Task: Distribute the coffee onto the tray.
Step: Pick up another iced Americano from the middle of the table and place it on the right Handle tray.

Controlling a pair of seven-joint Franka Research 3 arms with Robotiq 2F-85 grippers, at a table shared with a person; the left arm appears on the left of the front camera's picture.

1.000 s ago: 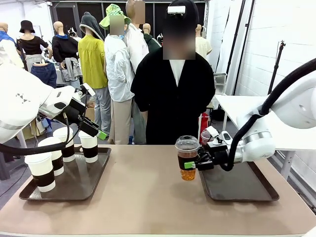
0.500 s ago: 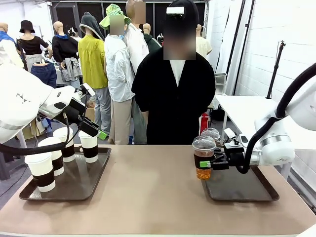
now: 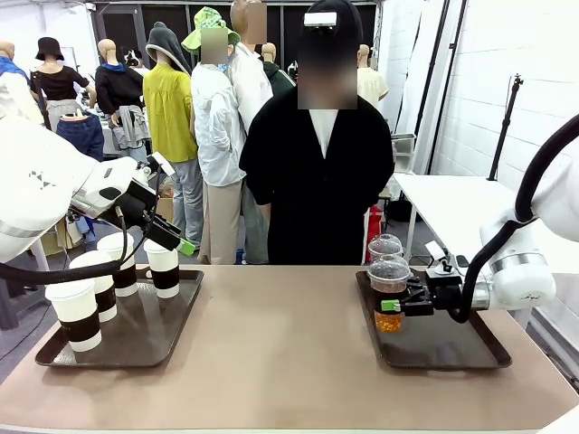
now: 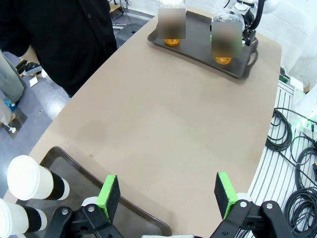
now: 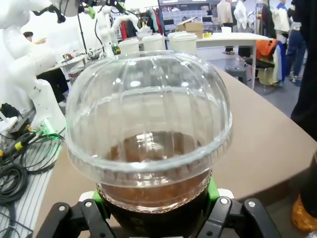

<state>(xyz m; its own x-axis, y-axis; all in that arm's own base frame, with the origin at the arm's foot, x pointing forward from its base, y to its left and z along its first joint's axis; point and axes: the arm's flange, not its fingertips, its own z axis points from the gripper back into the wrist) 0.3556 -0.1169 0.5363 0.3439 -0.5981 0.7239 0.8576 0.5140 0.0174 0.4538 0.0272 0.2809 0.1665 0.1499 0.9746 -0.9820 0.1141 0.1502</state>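
A clear dome-lidded cup of brown coffee [image 3: 389,297] [image 5: 148,124] is held upright by my right gripper [image 3: 395,306] [image 5: 153,201], shut on its lower body, over the left end of the right tray [image 3: 452,348]. Whether its base touches the tray I cannot tell. A second clear cup [image 3: 384,246] stands just behind it on that tray. Several white lidded cups with brown sleeves [image 3: 97,282] stand on the left tray [image 3: 145,348]. My left gripper [image 3: 176,244] [image 4: 167,193] hangs open above the rightmost white cup [image 3: 164,268], its green pads [image 4: 108,191] wide apart around nothing.
A person in black [image 3: 317,172] stands at the far table edge, between the trays. The bare brown tabletop [image 3: 280,353] stretches between the two trays. Cables [image 4: 292,148] lie on the floor beyond the table edge in the left wrist view.
My right gripper carried the clear cup rightward from the middle of the table to the left end of the right tray. The left arm stayed still.
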